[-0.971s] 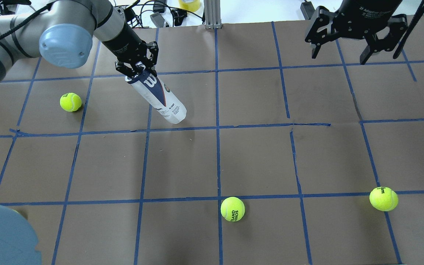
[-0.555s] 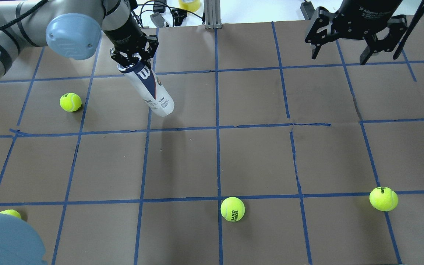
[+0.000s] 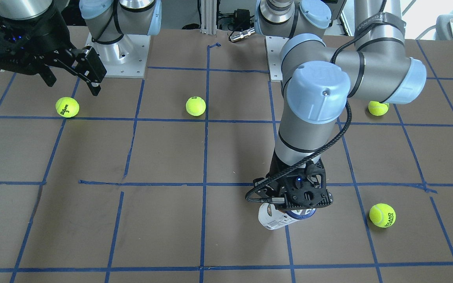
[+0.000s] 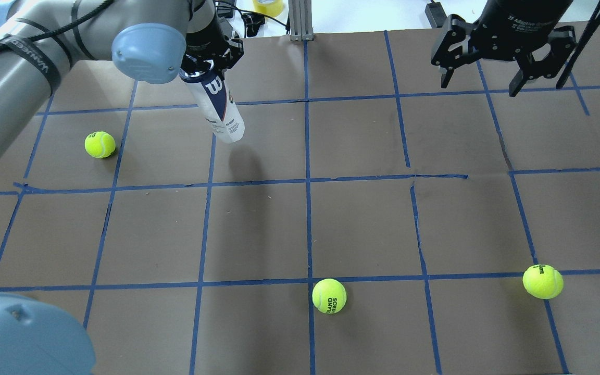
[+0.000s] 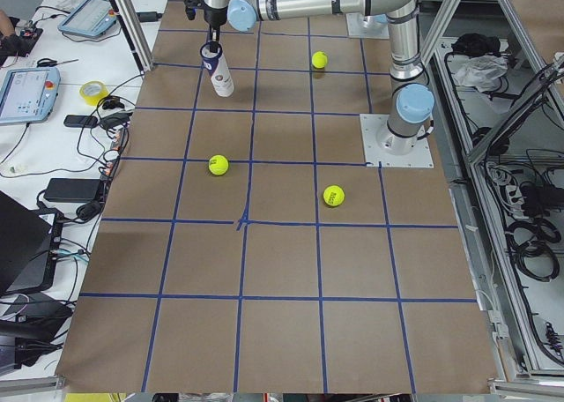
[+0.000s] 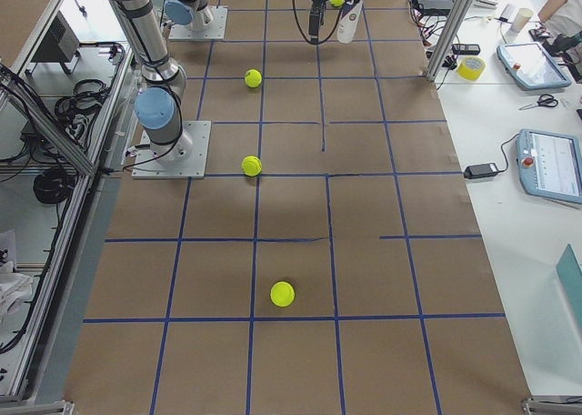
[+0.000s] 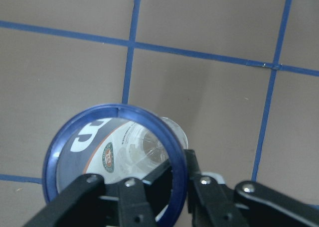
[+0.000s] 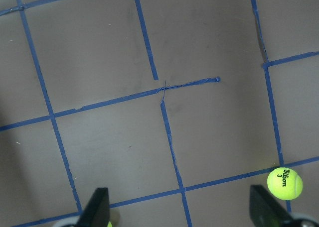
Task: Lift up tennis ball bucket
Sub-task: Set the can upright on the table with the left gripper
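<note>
The tennis ball bucket (image 4: 219, 112) is a clear can with a white and navy label and a white "W". It hangs tilted above the table, its shadow apart from it. My left gripper (image 4: 202, 67) is shut on its blue top rim. In the left wrist view the gripper (image 7: 175, 187) pinches the rim wall (image 7: 112, 110), one finger inside and one outside. The bucket also shows in the front view (image 3: 275, 219) under the gripper (image 3: 298, 198). My right gripper (image 4: 478, 86) is open and empty at the far right, and also shows in the front view (image 3: 73, 87).
Yellow-green tennis balls lie on the brown, blue-taped table (image 4: 362, 224): one left of the bucket (image 4: 100, 144), one at near centre (image 4: 329, 296), one at near right (image 4: 542, 281). Cables and a tape roll (image 4: 269, 6) lie beyond the far edge.
My left gripper has risen and moved towards the far edge with the bucket. The bucket's lower end has lifted off the table and it hangs steeper. The right arm has not moved.
</note>
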Tool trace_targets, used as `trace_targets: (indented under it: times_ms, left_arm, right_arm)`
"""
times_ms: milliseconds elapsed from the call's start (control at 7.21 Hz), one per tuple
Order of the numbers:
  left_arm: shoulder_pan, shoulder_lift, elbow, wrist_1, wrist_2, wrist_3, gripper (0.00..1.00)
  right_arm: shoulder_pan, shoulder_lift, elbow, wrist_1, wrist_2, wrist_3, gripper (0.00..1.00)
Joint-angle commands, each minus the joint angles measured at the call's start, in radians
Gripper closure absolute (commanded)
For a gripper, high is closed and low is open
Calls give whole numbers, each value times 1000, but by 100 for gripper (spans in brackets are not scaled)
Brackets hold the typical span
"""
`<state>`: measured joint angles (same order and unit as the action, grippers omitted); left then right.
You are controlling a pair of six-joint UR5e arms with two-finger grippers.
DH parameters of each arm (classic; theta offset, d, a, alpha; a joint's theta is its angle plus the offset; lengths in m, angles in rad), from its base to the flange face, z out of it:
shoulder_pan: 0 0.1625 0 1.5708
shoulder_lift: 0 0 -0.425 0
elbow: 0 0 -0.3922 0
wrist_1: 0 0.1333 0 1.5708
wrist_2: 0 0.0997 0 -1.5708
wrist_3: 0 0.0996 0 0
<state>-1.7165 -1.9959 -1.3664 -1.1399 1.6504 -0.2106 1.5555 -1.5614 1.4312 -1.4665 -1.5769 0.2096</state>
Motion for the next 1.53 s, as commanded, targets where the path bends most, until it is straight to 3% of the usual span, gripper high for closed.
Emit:
trace_targets:
  times_ms: [0, 416, 832, 971, 1387]
  left_arm:
    - [-29, -46, -3, 105, 32, -9, 100]
    - [-41, -58, -39, 167, 31, -9, 100]
    - [-45, -52, -52, 166, 22, -10, 9]
    - [-45, -40, -51, 152, 16, -13, 2]
    - [-43, 24, -25, 30, -18, -15, 0]
  right_arm:
    - [0, -6, 6, 0, 2, 1, 0]
    - [0, -5, 6, -2, 0, -1, 0]
    - [0, -5, 8, -2, 2, 1, 0]
    - [2, -8, 6, -2, 3, 2, 0]
    - [2, -9, 6, -5, 8, 1, 0]
